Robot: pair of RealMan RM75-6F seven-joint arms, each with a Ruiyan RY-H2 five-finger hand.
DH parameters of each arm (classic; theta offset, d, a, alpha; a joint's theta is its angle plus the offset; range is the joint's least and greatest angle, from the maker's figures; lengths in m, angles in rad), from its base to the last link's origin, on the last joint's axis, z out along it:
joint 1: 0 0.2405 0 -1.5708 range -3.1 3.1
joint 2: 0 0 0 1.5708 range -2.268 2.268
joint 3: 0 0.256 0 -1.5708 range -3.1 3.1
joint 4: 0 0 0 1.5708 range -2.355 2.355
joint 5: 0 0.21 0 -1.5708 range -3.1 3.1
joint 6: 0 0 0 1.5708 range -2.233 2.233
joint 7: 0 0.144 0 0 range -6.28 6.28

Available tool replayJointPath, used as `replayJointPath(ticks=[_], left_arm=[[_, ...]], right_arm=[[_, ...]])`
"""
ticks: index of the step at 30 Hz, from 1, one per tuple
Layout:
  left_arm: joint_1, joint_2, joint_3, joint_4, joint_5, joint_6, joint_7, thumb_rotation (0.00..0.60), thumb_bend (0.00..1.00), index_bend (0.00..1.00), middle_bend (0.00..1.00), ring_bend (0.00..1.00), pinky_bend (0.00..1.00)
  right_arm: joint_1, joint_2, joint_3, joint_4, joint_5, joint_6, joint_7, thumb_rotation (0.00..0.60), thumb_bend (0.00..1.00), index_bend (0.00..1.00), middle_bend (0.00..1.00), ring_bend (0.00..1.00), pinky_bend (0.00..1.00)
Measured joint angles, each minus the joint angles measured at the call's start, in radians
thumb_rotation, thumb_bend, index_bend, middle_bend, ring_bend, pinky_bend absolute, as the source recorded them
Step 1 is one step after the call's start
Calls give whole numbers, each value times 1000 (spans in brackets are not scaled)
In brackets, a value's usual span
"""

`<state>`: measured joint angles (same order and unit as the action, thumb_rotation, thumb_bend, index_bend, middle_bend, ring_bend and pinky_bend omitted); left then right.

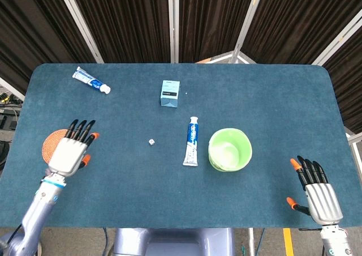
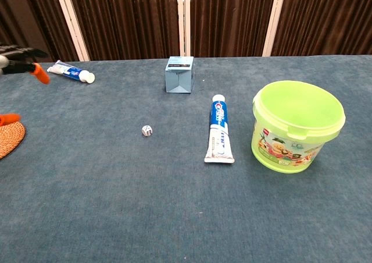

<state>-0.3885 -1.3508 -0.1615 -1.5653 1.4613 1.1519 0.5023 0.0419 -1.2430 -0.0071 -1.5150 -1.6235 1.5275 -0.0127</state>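
My left hand [image 1: 72, 150] hovers open over the table's left side, partly covering a round woven coaster [image 1: 50, 144]; its orange fingertips [image 2: 38, 72] show at the chest view's left edge. My right hand [image 1: 318, 192] is open over the table's front right corner, holding nothing. A toothpaste tube [image 1: 192, 142] lies mid-table beside a green bucket [image 1: 229, 149]. A small white die [image 1: 151, 142] sits left of the tube. A light blue box [image 1: 170, 93] stands further back, and a second toothpaste tube [image 1: 91, 80] lies at the back left.
The blue felt table [image 1: 271, 109] is backed by dark curtains with white frames. The bucket [image 2: 295, 125] stands upright and empty, nearest my right hand. The coaster [image 2: 9, 138] lies at the left edge of the chest view.
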Motion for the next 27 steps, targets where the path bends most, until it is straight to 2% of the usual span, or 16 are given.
replayJointPath(ticks=[5, 9, 13, 19, 27], left_arm=[[-109, -73, -32, 75, -55, -127, 28, 600, 308, 271, 0, 0, 0], [-208, -156, -54, 161, -97, -216, 58, 600, 305, 338, 0, 0, 0], [-302, -241, -72, 246, -139, -286, 93, 600, 306, 350, 0, 0, 0], [-389, -327, -71, 350, -161, -341, 119, 600, 306, 350, 0, 0, 0], [-455, -398, -47, 444, -182, -378, 119, 600, 307, 367, 0, 0, 0]], right_arm=[[4, 7, 12, -2, 27, -12, 17, 600, 73, 0, 0, 0, 0], [10, 14, 30, -3, 62, -27, 38, 600, 73, 0, 0, 0, 0], [16, 20, 45, 0, 92, -45, 52, 600, 73, 0, 0, 0, 0], [19, 25, 58, 6, 117, -54, 68, 600, 73, 0, 0, 0, 0], [15, 31, 63, 7, 119, -43, 90, 600, 73, 0, 0, 0, 0]])
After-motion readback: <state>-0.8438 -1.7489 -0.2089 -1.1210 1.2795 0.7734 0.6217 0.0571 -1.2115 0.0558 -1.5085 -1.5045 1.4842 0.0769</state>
